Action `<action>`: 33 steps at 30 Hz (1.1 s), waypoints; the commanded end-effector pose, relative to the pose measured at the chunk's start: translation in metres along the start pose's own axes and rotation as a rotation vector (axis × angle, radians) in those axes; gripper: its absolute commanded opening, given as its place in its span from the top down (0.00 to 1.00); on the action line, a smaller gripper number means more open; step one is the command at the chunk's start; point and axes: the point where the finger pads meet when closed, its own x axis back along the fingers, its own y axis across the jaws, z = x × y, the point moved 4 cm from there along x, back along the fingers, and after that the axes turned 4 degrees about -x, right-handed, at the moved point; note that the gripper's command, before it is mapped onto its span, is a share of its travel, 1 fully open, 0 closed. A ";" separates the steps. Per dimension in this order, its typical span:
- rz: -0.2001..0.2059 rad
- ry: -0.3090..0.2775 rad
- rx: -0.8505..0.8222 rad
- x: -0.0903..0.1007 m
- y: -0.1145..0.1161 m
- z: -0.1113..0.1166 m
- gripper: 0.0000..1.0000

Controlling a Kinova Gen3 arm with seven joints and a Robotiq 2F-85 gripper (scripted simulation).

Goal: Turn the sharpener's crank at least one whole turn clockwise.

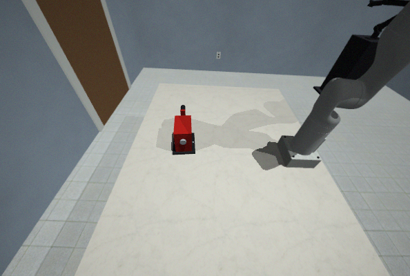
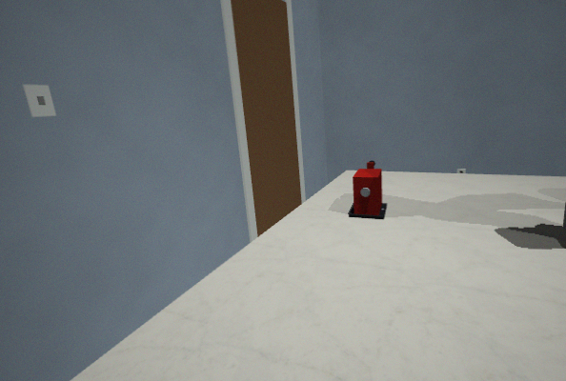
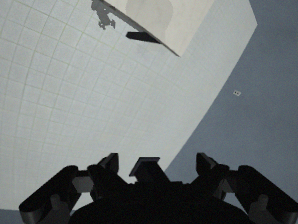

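The red pencil sharpener (image 1: 183, 134) stands on a dark base plate on the white table, left of the middle. Its end with the round grey hole faces the camera. The crank's knob (image 1: 182, 107) sticks up behind its top, at the far end. The sharpener (image 2: 367, 191) and the knob (image 2: 371, 165) also show in the exterior view. My gripper (image 3: 157, 162) is open and empty, with its fingers spread wide. It is high up and far to the right of the sharpener. The wrist view shows only floor, a table corner and wall, not the sharpener.
The arm's grey base (image 1: 300, 156) is mounted on the table near its right edge, and the arm (image 1: 345, 96) rises up to the right. A brown door (image 1: 79, 37) is in the wall left of the table. The table's left edge is close to the sharpener.
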 end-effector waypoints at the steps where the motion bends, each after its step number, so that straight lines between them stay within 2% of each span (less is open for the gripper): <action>1: 0.000 -0.001 0.000 0.000 0.000 0.000 0.00; 21: -0.002 -0.001 0.003 0.001 0.001 0.000 0.00; 33: -0.040 -0.004 0.048 0.008 0.013 0.000 0.00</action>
